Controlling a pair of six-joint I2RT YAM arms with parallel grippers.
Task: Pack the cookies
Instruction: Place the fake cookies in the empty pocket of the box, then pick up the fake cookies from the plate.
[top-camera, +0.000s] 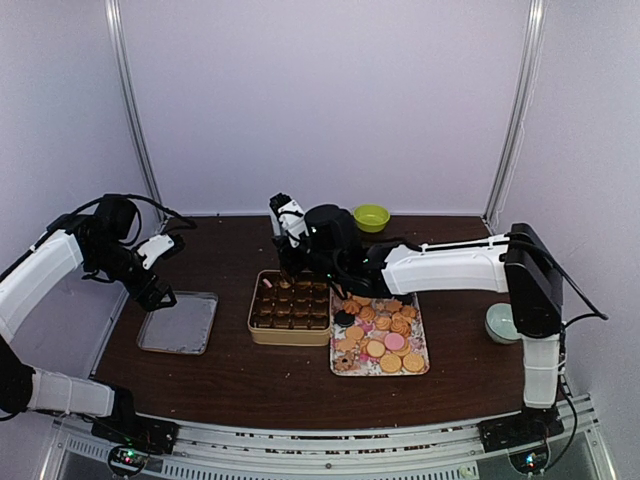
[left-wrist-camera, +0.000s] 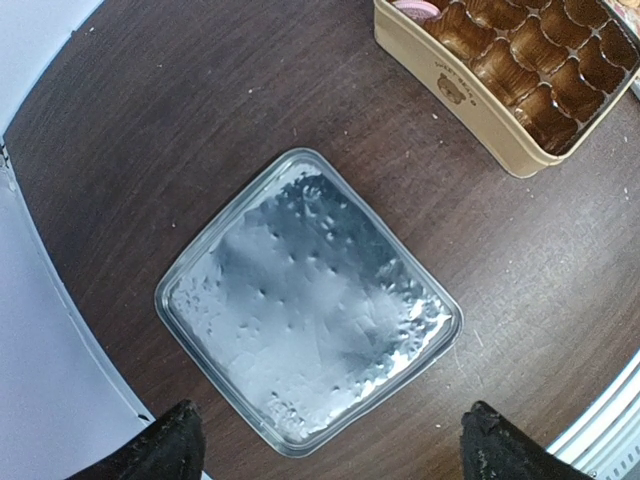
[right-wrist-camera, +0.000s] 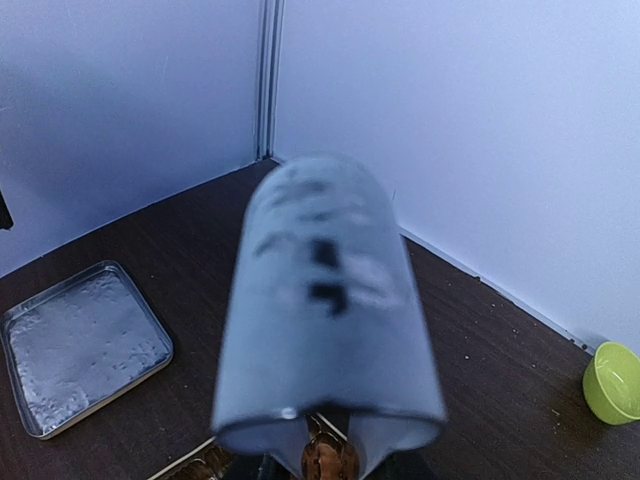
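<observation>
While left gripper (left-wrist-camera: 340, 445) hangs released over silver tray (left-wrist-camera: 300, 300), blurred white shape (right-wrist-camera: 325, 300) shows at right gripper (top-camera: 288, 266): likely holding something.

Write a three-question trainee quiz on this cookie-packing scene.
1. True or false: the left gripper is open above the silver tray.
2. Most cookies lie: A) in the green bowl; B) beside the tin, on its right in the top view; C) on the silver tray.
3. What colour is the cookie in the tin's corner, left wrist view?
Key: 1 true; 2 B; 3 pink.
</observation>
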